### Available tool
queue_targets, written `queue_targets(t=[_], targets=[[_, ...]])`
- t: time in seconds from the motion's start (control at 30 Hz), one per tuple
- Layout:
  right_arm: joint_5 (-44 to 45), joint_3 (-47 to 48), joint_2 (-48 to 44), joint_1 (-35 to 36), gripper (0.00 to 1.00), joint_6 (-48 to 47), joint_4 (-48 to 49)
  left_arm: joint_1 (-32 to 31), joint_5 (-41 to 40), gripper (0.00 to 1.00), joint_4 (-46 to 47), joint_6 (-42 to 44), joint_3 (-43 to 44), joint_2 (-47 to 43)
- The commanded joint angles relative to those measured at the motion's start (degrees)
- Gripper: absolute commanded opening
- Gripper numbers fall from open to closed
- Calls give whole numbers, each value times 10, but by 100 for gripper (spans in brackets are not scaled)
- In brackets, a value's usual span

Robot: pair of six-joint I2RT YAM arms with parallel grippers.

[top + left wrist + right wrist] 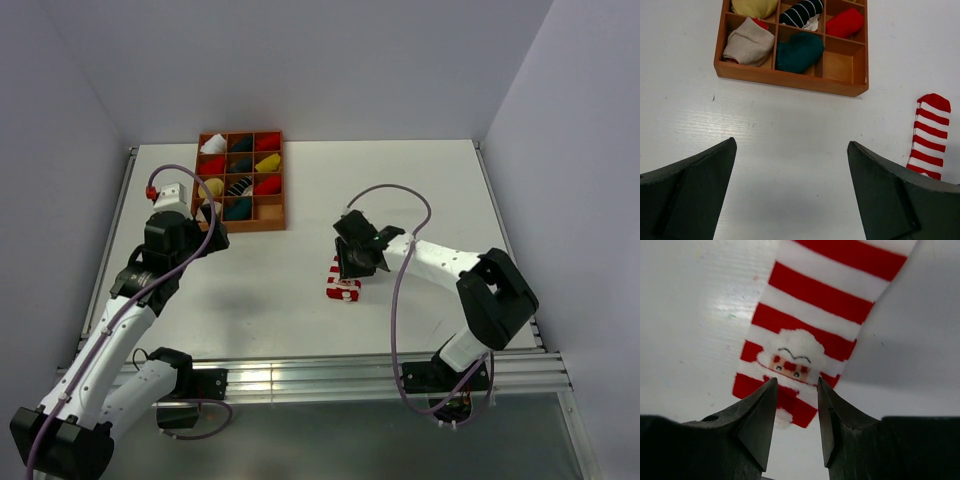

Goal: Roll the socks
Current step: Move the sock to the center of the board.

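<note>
The red-and-white striped Santa sock [810, 315] lies flat on the white table, in the top view at mid-table [343, 284]. My right gripper [796, 382] hangs over its Santa end, open, jaws partly apart with the sock's end between and below the tips. A beige rolled sock [747, 45] with a bit of red and a dark green rolled sock [799, 52] sit in the near compartments of the wooden tray [790, 80]. My left gripper [791, 145] is wide open over bare table just in front of the tray, holding nothing. The striped sock's toe end [930, 135] shows to its right.
The wooden tray [240, 229] at the back left holds other rolled bundles: yellow [754, 6], dark with white stripes [801, 12] and red [845, 22]. Its near right compartment [837, 66] is empty. Walls close in the table at the back and sides.
</note>
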Motion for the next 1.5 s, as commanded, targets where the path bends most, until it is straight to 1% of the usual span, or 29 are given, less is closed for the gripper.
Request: queue_targets(t=[0.0, 0.1, 0.2, 0.3, 0.33, 0.37, 0.43, 0.53, 0.6, 0.63, 0.7, 0.73, 0.77, 0.8, 0.87, 0.9, 0.97, 1.03, 1.13, 1.2, 1.3, 1.47], targets=[[-12, -23, -27, 3, 45, -29, 7, 7, 15, 98, 7, 4, 14, 5], [-19, -15, 9, 11, 44, -12, 20, 10, 14, 98, 6, 4, 16, 6], [-43, 11, 54, 23, 43, 10, 41, 10, 12, 98, 6, 5, 14, 6], [-84, 50, 106, 41, 42, 52, 56, 11, 10, 98, 5, 4, 14, 5], [-97, 75, 119, 50, 39, 61, 61, 11, 9, 98, 5, 5, 15, 6], [-106, 89, 140, 54, 39, 75, 66, 11, 9, 98, 4, 4, 15, 5], [-108, 132, 158, 73, 39, 84, 64, 12, 9, 98, 4, 4, 14, 6], [-91, 175, 171, 87, 39, 70, 56, 13, 8, 98, 4, 5, 14, 4], [-75, 177, 155, 95, 41, 34, 57, 13, 6, 98, 4, 5, 14, 3], [-50, 166, 145, 98, 42, 19, 61, 13, 6, 98, 3, 5, 13, 3], [-12, 146, 111, 109, 47, -30, 71, 14, 6, 98, 3, 4, 14, 2], [28, 124, 99, 114, 49, -50, 76, 14, 9, 98, 3, 4, 15, 1], [46, 114, 78, 129, 56, -80, 78, 15, 9, 98, 3, 4, 16, 2], [59, 104, 69, 138, 59, -96, 82, 15, 9, 98, 2, 4, 16, 2], [92, 80, 47, 156, 62, -142, 97, 16, 11, 98, 2, 4, 15, 3], [111, 73, 41, 179, 62, -154, 104, 16, 9, 98, 0, 4, 16, 4], [143, 54, 29, 200, 63, -193, 126, 17, 8, 98, 0, 4, 17, 4], [153, 44, 26, 225, 64, -223, 147, 18, 7, 98, 0, 4, 15, 5], [181, 43, 40, 251, 64, -263, 154, 19, 8, 98, 0, 4, 16, 6], [212, 48, 54, 263, 64, -280, 150, 19, 9, 98, 1, 4, 17, 6], [234, 51, 73, 281, 64, -312, 145, 19, 11, 98, 1, 4, 15, 7], [248, 36, 86, 302, 64, -339, 145, 19, 12, 98, 2, 5, 15, 7]])
